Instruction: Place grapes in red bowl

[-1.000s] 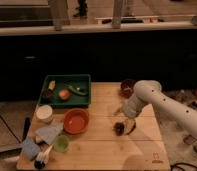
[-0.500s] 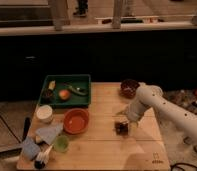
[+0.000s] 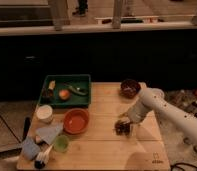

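The grapes (image 3: 124,130) are a small dark cluster on the wooden table (image 3: 102,150), right of centre. My gripper (image 3: 122,125) is down at the grapes, right over them, at the end of the white arm (image 3: 154,106) that reaches in from the right. The red bowl (image 3: 76,121) sits on the table well to the left of the gripper, and nothing shows inside it.
A dark bowl (image 3: 129,87) stands at the back right. A green tray (image 3: 67,90) at the back left holds an orange-red round fruit (image 3: 64,93) and other items. A white cup (image 3: 44,113), a green cup (image 3: 61,143) and blue cloths (image 3: 32,147) sit at the front left.
The arm's elbow has shifted slightly right and down. The gripper has come down to the grapes, which remain in the same spot on the table.
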`<state>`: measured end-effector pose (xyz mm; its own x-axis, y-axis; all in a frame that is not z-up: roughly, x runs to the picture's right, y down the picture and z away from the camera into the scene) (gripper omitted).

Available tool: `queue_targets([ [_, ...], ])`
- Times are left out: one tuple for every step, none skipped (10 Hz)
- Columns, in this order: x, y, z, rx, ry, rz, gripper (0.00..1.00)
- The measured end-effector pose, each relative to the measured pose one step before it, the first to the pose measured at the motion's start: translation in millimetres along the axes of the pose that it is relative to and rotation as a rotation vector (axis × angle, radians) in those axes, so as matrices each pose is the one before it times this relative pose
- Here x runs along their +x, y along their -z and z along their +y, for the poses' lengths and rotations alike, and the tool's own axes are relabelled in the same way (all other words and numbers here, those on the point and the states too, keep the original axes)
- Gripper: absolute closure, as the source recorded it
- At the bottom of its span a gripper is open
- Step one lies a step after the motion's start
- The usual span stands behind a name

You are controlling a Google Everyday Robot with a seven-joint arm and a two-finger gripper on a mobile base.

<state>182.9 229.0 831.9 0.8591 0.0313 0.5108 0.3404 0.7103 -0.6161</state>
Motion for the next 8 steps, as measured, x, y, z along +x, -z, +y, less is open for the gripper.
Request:
queue_targets([
  [5.49, -2.37, 1.34, -0.00536, -0.00196, -0.00534, 0.57],
  [4.13, -1.59, 0.15, -0.00338, -0.00019, -0.00476, 0.67],
  [1.90, -0.23, -1.01, -0.00311, 0.00273, -0.00374, 0.76],
  [1.24, -0.30, -1.42, -0.00247, 0.00351, -0.00610, 0.88],
  [-0.07, -0.78, -1.47, -0.00434, 0.00525, 0.00023, 0.96],
  [-0.40, -0.13, -0.20, -0.00064, 0.00123, 0.00076, 1.00],
  [0.36, 0.20, 0.60, -0.00151, -0.00060, 0.00048, 1.00],
  [-0.15, 0.36, -0.11, -0.00025, 0.00055, 0.00068, 1.00],
])
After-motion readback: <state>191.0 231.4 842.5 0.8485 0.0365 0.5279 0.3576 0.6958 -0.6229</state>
